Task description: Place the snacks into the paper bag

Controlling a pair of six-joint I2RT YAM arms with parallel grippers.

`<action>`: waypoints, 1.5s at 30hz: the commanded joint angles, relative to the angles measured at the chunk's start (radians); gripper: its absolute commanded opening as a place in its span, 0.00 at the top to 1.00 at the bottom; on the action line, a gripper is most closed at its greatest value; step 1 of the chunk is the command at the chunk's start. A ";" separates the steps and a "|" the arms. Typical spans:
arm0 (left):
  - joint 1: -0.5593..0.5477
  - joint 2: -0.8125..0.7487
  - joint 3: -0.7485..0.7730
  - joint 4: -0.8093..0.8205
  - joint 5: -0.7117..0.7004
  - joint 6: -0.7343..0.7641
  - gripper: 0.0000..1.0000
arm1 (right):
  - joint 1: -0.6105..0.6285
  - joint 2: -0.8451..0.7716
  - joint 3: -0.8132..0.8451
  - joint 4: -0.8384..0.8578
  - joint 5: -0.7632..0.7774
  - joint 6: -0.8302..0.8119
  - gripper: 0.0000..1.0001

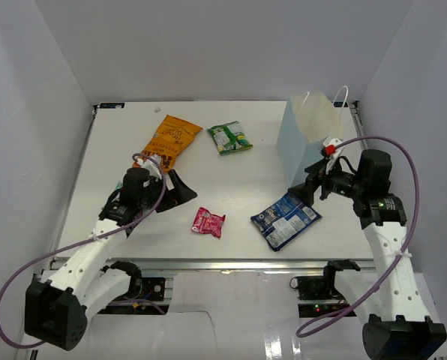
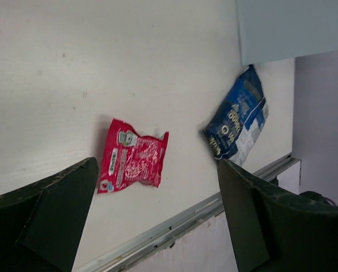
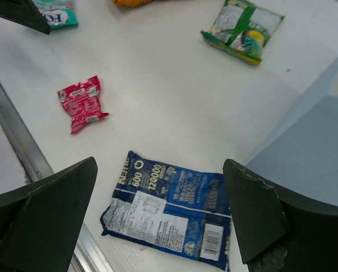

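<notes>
Left gripper [image 1: 181,189]: released. Its two dark fingers [image 2: 55,215] stand wide apart with nothing between them, above the table [image 1: 246,176]. In the left wrist view the small red packet [image 2: 132,161] lies flat on the table beneath the gap, nearer the left-hand finger and untouched.

Right gripper [image 1: 302,189]: released. Its fingers [image 3: 260,215] are spread wide and hold nothing. In the right wrist view the blue-and-white packet [image 3: 169,212] lies flat directly beneath the gap, printed back panel up, not in contact with either finger.

Paper bag [image 1: 306,139]: light blue, upright at the far right of the table, mouth open upward, a white cord handle [image 1: 343,94] rising at its far side. The right gripper sits just beside its near corner. What the bag holds cannot be told.

Snacks, all on the table outside the bag:
- Blue-and-white packet, near the bag's front, just beside the table's near edge.
- Small red packet, centre front, well apart from the bag.
- Green packet [image 1: 231,137], far centre, lying flat.
- Long orange chip bag [image 1: 167,142], far left of centre, its near end by the left wrist.
- Small teal packet [image 3: 55,14], partly covered by the left gripper in the right wrist view; hidden in the top view.
</notes>
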 commanded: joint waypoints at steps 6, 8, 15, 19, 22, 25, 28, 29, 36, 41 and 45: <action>-0.283 0.234 0.064 -0.189 -0.353 -0.106 0.09 | -0.003 -0.008 -0.157 0.031 -0.126 -0.118 0.02; -0.396 0.265 0.090 -0.221 -0.445 -0.126 0.09 | -0.003 -0.005 -0.162 0.024 -0.126 -0.124 0.03; -0.561 0.430 0.202 -0.397 -0.662 -0.344 0.17 | -0.003 -0.023 -0.166 0.020 -0.123 -0.127 0.02; -0.567 0.536 0.240 -0.428 -0.673 -0.510 0.25 | -0.003 -0.025 -0.168 0.020 -0.121 -0.126 0.02; -0.569 0.584 0.268 -0.431 -0.676 -0.577 0.29 | -0.003 -0.025 -0.169 0.022 -0.120 -0.126 0.02; -0.575 0.630 0.318 -0.431 -0.693 -0.596 0.29 | -0.003 -0.025 -0.169 0.020 -0.120 -0.126 0.02; -0.586 0.681 0.347 -0.431 -0.677 -0.594 0.29 | -0.003 -0.029 -0.169 0.020 -0.118 -0.124 0.02; -0.589 0.687 0.352 -0.433 -0.674 -0.594 0.29 | -0.003 -0.031 -0.169 0.020 -0.120 -0.126 0.02; -0.606 0.636 0.358 -0.431 -0.639 -0.628 0.24 | -0.003 -0.039 -0.169 0.019 -0.123 -0.126 0.02; -0.607 0.603 0.367 -0.425 -0.633 -0.663 0.21 | -0.003 -0.039 -0.169 0.020 -0.123 -0.127 0.02; -0.609 0.589 0.377 -0.411 -0.627 -0.672 0.20 | -0.003 -0.039 -0.171 0.019 -0.123 -0.129 0.02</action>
